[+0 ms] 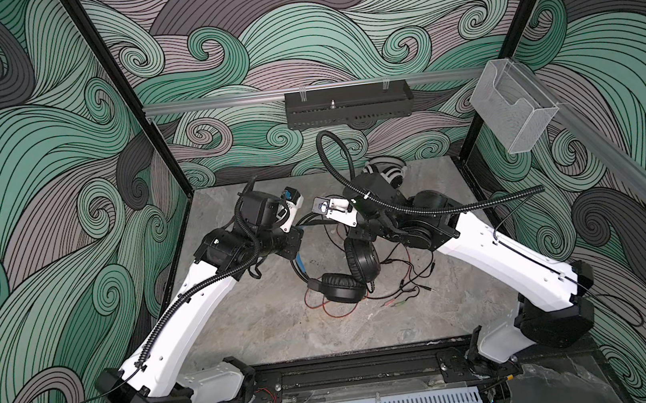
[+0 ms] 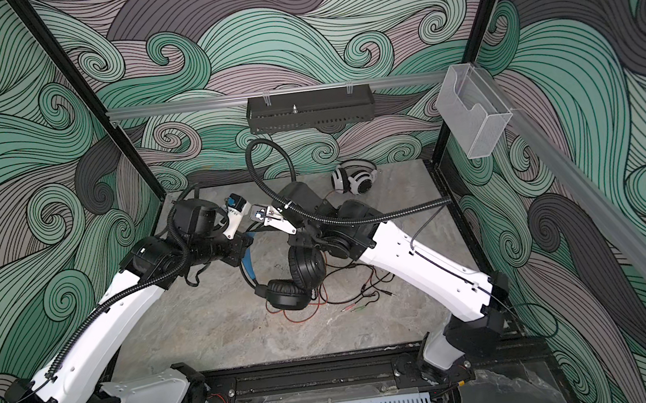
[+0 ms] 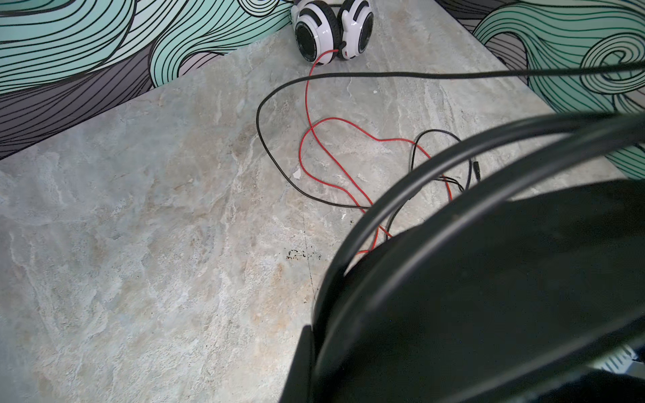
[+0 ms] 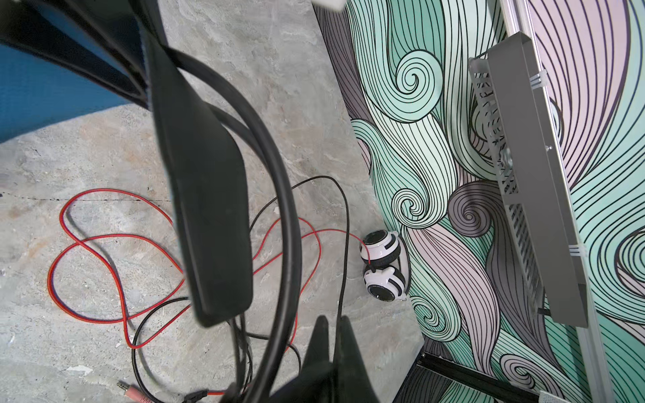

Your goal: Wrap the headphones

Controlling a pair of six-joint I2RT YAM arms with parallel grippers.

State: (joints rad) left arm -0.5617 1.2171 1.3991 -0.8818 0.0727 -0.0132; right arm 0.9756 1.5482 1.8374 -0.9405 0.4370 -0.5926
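**Item 1.** Black over-ear headset (image 4: 209, 216), padded band with blue lining. It fills both wrist views and hangs between the two claws. One ear cushion hangs above the grey marbled table (image 1: 265, 322) below them. The other hangs just under the right claw.

**Item 2.** Left claw (image 1: 295, 254). Closed. The fingers are hidden behind the band, but it appears to grip the headband on its blue-lined side.

**Item 3.** Right claw (image 4: 333, 319). Closed to a slit, with a thin black cord (image 4: 346, 244) running into that slit. Judged pinched.

**Item 4.** White-and-black glossy headset (image 2: 354, 180). Well beyond the right claw, against the back wall. Its red cord (image 4: 104, 190) trails back beneath both claws and crosses the black cord in several places.

**Hazards.**
- Winding the black cord could snag the red one where they cross, dragging the white headset or knotting the two together.
- The thin cord may slip from so narrow a pinch.
- A taut pull could twist the band out of the left claw.
- The loose plugs may catch on the cushions.
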